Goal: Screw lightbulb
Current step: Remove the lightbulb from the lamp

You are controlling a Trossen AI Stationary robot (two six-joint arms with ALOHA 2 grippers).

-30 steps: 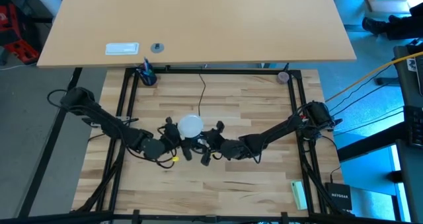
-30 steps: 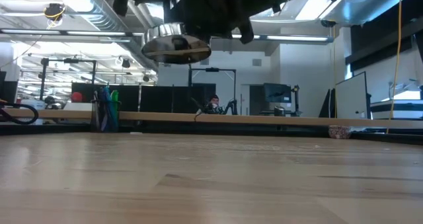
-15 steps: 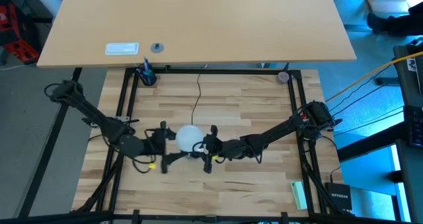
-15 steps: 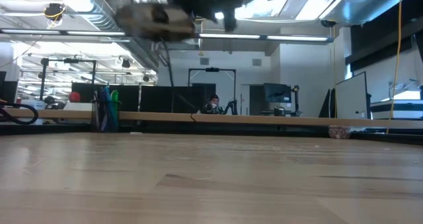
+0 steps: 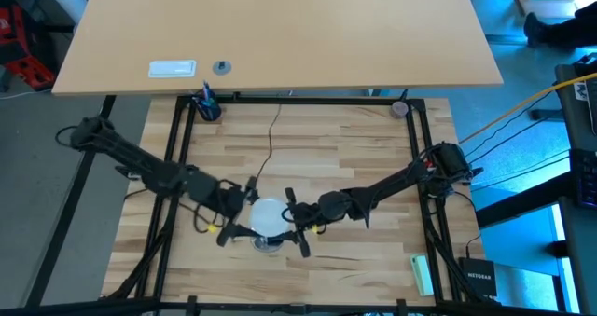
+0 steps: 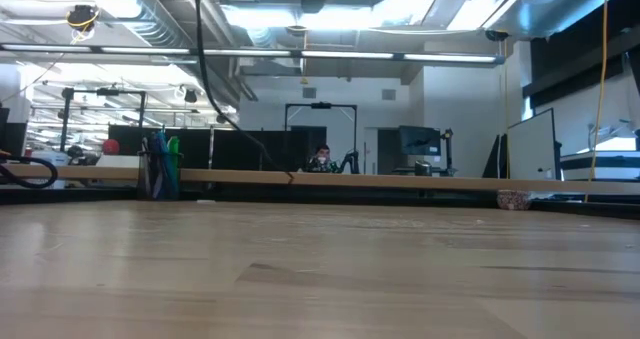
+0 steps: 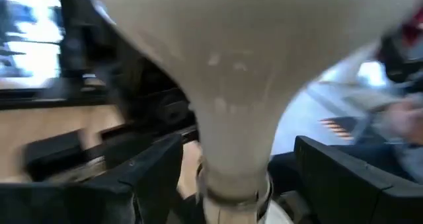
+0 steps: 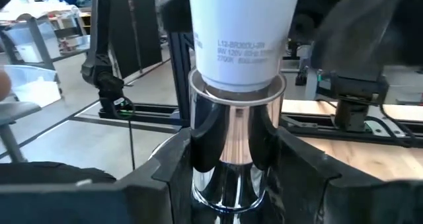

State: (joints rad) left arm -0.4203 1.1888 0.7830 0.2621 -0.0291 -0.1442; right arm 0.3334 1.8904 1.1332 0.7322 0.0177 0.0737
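White lightbulb (image 8: 239, 32) stands upright — neck down in socket (image 8: 236, 141) — left pincer (image 5: 238, 218) released, right pincer (image 8: 236, 178) grasping socket.

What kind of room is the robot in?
Probably a robot lab or workshop. Beyond the wooden table there are monitors on desks, a whiteboard, and bare pipes and strip lights overhead. A person sits far back.

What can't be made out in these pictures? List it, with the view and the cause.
- High view: silver socket mostly hidden under the lightbulb.
- Low view: both cut off by the top edge; only the socket's underside, gripper parts and the black cord show.
- Right wrist view: thread depth hidden inside the socket; neck print too small.
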